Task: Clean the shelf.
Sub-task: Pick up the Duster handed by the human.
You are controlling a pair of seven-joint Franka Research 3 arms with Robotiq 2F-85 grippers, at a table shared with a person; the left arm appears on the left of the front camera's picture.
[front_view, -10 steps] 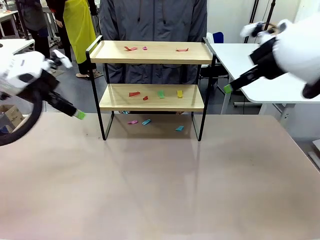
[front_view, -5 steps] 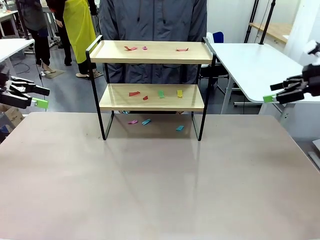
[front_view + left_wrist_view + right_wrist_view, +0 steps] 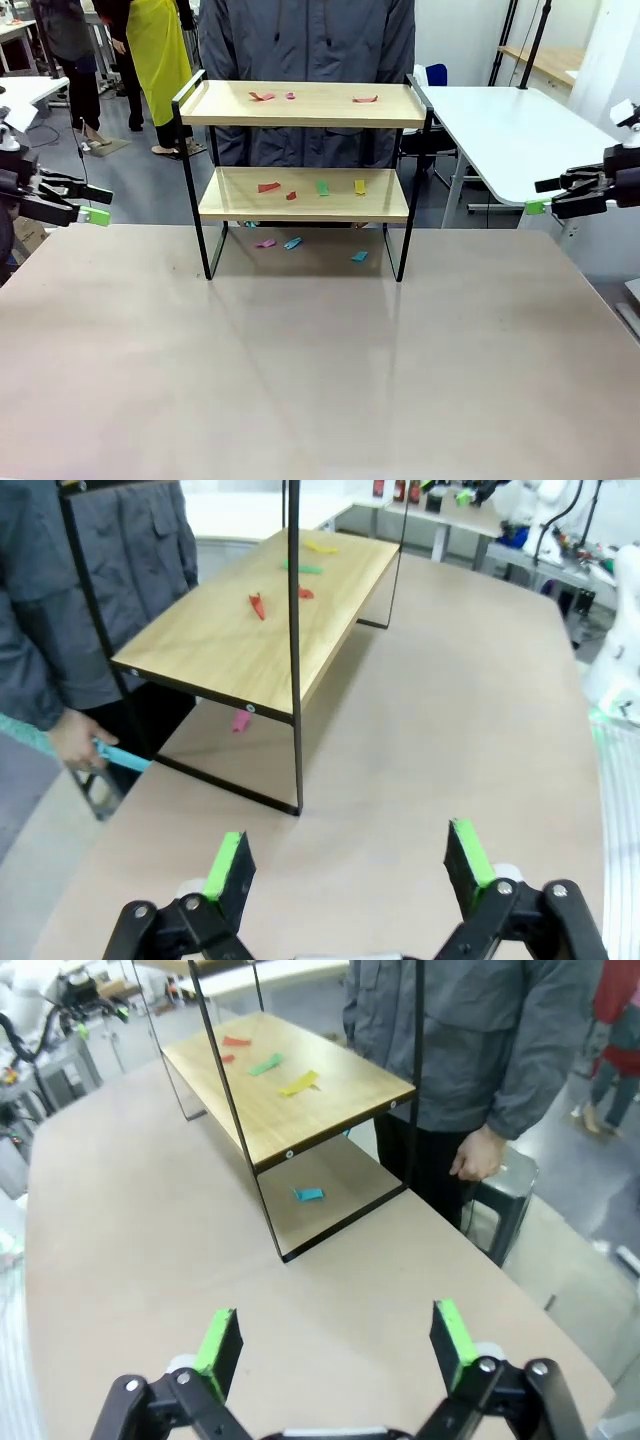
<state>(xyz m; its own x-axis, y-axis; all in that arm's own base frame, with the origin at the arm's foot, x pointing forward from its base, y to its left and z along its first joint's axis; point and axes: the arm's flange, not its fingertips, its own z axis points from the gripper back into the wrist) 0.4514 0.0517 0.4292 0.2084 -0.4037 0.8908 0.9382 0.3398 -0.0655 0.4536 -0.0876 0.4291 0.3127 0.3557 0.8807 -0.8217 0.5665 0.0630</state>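
Surface: broad beige-grey table (image 3: 320, 370) stretching from my side to the far edge, with a white side table (image 3: 500, 125) off its far right corner.
Far side: I see a person in a grey jacket (image 3: 305, 40) standing close behind the rack; one hand (image 3: 478, 1160) hangs beside its end.
Centre: small two-tier shelf (image 3: 232, 203) of light wooden boards on a thin black metal frame, upright at the far middle of the table, with its legs on the surface.
Left side: left jaws spread wide and holding nothing; green pads (image 3: 98, 215) hover past the far left corner, well apart from the shelf.
Right side: right jaws equally wide and empty; I read one green pad (image 3: 536, 207) out past the far right corner.
Litter, top board: two red scraps (image 3: 262, 97) and a pink bit (image 3: 290, 96).
Litter, lower board: red strip (image 3: 268, 187), green strip (image 3: 322, 187), yellow strip (image 3: 359, 187).
Litter, under the shelf: pink piece (image 3: 265, 243), blue piece (image 3: 292, 243) and teal piece (image 3: 359, 257) lying on the table.
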